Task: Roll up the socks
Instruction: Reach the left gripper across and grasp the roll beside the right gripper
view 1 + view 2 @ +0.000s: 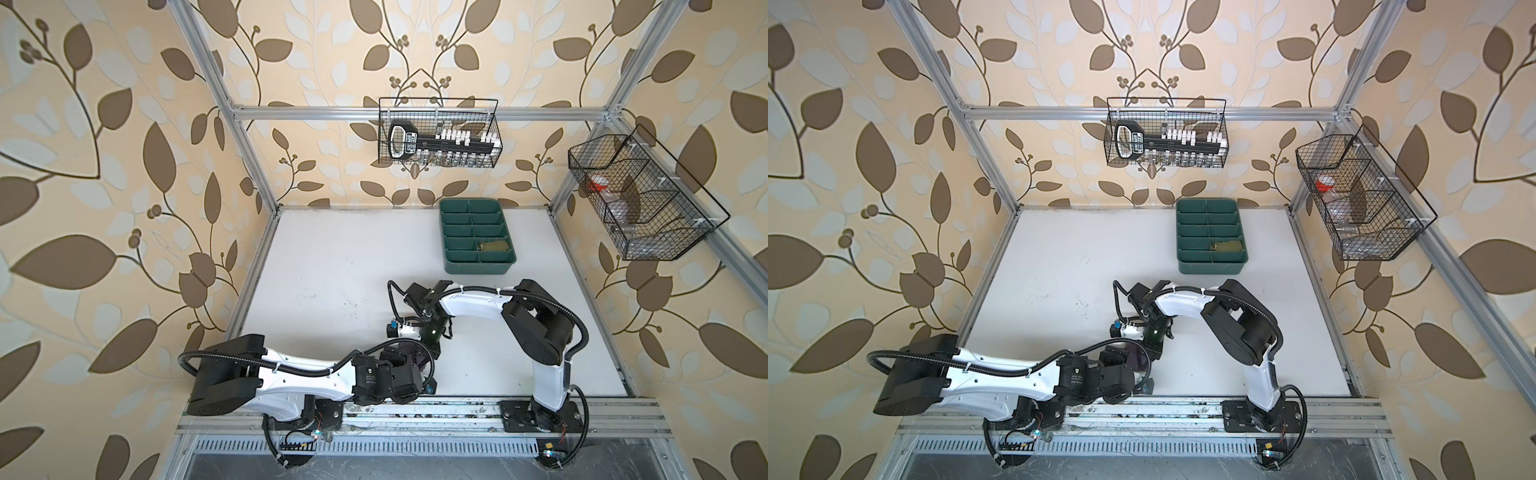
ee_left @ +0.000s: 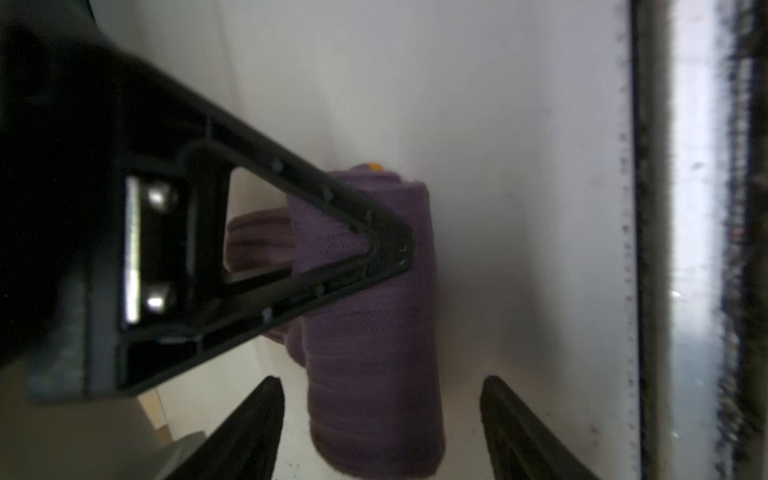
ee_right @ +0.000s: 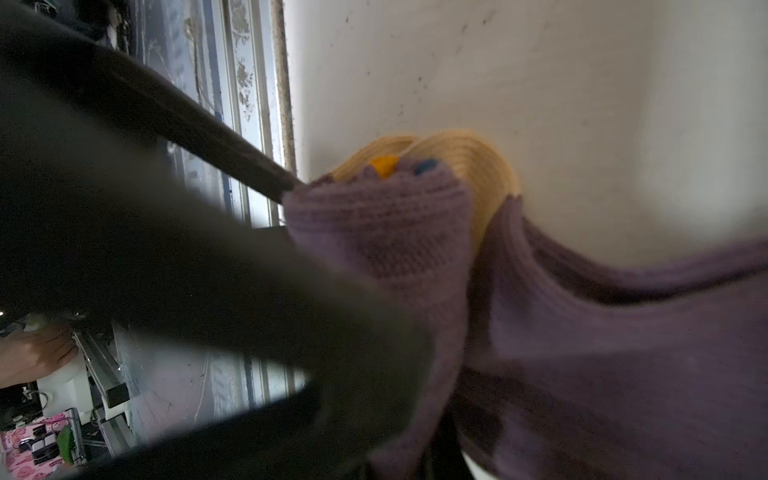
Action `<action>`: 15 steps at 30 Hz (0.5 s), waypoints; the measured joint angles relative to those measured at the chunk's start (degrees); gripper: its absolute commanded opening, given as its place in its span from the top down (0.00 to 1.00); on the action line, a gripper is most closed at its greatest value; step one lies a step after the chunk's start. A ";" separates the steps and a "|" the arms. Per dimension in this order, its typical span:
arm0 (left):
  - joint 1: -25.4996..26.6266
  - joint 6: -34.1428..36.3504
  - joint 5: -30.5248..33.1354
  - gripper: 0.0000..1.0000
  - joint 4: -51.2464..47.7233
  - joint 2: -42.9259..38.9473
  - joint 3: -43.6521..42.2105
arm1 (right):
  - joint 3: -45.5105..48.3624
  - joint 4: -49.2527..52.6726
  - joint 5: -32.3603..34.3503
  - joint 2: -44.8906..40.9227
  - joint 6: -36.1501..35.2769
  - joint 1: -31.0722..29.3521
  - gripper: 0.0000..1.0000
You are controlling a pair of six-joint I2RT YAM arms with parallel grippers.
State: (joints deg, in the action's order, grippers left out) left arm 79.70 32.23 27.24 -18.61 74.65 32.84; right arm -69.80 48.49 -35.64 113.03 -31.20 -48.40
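- Right jaws are clamped tight on the purple sock (image 3: 415,249). They pinch the fabric right by the end where the beige bit (image 3: 482,166) pokes out.
- Left jaws are spread wide, one finger each side of the roll's near end. There's a gap on both sides, so they're not gripping anything.
- The purple sock (image 2: 374,374) is a fat roll lying on the worktop (image 1: 324,266), close to the front edge between the two arms. In both top views it's mostly hidden under the wrists, with just a sliver of purple showing (image 1: 419,359) (image 1: 1139,358).
- The olive sock (image 1: 494,246) (image 1: 1227,246) sits rolled up in the green tray (image 1: 476,270), in the right column, second compartment from the front.
- That tray is at the back right of the worktop, well apart from the arms.
- The worktop is plain white with scuffs and dark specks, and a grimy metal rail (image 1: 415,409) runs along its front.
- Around it is an aluminium frame (image 1: 415,113) and leaf-pattern wallpaper (image 1: 104,208).
- One wire basket (image 1: 457,162) hangs on the back bar and another (image 1: 648,232) on the right side.
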 measured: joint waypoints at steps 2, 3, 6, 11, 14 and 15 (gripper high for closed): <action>-0.81 -0.55 -0.04 0.30 1.20 0.66 0.00 | 0.11 -0.02 -0.20 -0.02 -0.20 0.11 1.00; -1.18 -0.79 -0.20 0.32 1.95 1.07 0.00 | 0.15 -0.02 -0.31 0.00 -0.33 0.17 1.00; -2.21 -1.16 -0.59 0.43 3.76 3.10 0.07 | 0.28 -0.02 -0.44 -0.02 -0.39 0.22 1.00; -2.91 -2.14 -1.42 0.64 4.98 6.21 0.85 | 0.35 0.07 -0.57 -0.02 -0.42 0.26 1.00; -2.91 -3.10 -1.46 0.86 4.66 8.41 1.95 | 0.42 0.31 -0.52 -0.02 -0.42 0.35 1.00; -2.91 -3.80 -1.46 0.91 4.42 9.03 2.38 | 0.46 0.52 -0.44 -0.02 -0.39 0.42 1.00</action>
State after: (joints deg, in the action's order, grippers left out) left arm 76.79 28.42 25.78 -14.20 83.68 35.22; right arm -69.34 49.01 -36.07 113.01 -31.59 -47.99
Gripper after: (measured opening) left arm 0.191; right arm 0.113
